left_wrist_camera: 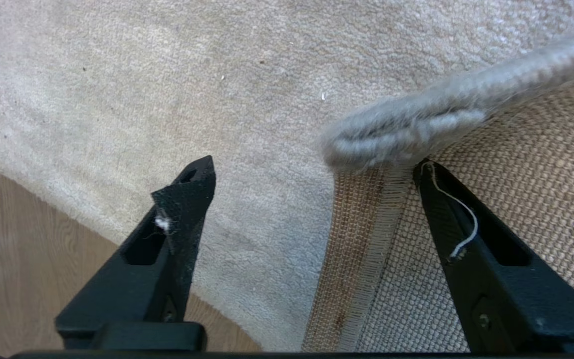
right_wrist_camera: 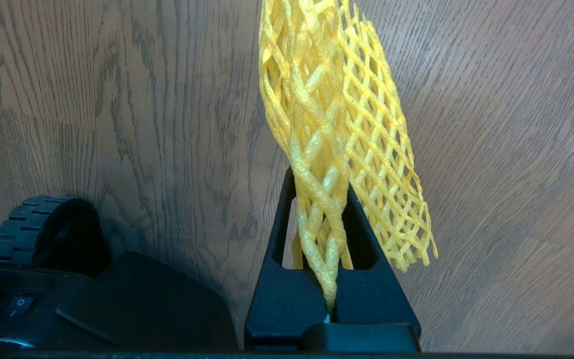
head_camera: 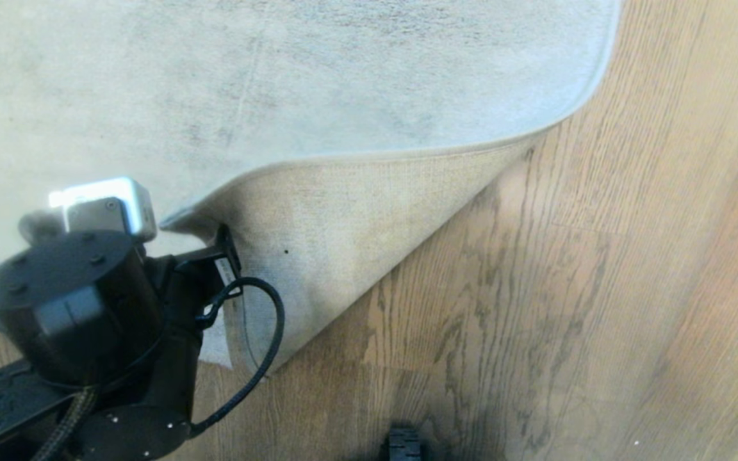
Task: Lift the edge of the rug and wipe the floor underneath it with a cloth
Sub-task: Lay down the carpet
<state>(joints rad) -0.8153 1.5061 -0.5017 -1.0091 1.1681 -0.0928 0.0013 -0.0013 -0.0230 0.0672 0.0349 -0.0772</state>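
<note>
**Stock on hand: rug, floor, cloth, handling notes**

1. The floor (head_camera: 535, 307). Brown wood-grain planks, hard and flat. A wedge of it lies bare to the right of my left hand, where the rug has been turned back. It should take a wipe with firm pressure, and nothing there looks fragile.

2. The rug edge (head_camera: 318, 230). Pale grey short pile on top, beige coarse-woven backing beneath. The corner is folded over so the backing faces up, and the fold line runs away from my left hand. I judge it heavy and floppy: it drapes rather than stands, and will likely slump when nothing pins it. The bound border looks like the best hold, thick and well stitched, where the weave gives the pads some bite.

3. Left hand (left_wrist_camera: 312, 172). Fingers spread wide and holding nothing. The rounded rug border sits between them, with one finger (left_wrist_camera: 471, 254) lying against the backing and the other (left_wrist_camera: 182, 199) over the pile.

4. Right hand (right_wrist_camera: 323, 199). Clamped tight on the cloth, hanging above bare floor beside the robot's base (right_wrist_camera: 92, 299).

5. The cloth (right_wrist_camera: 347, 124). Bright yellow open mesh, light and limp, bunched where it is pinched. I expect it to snag on rough weave, so it is better kept to the planks.
</note>
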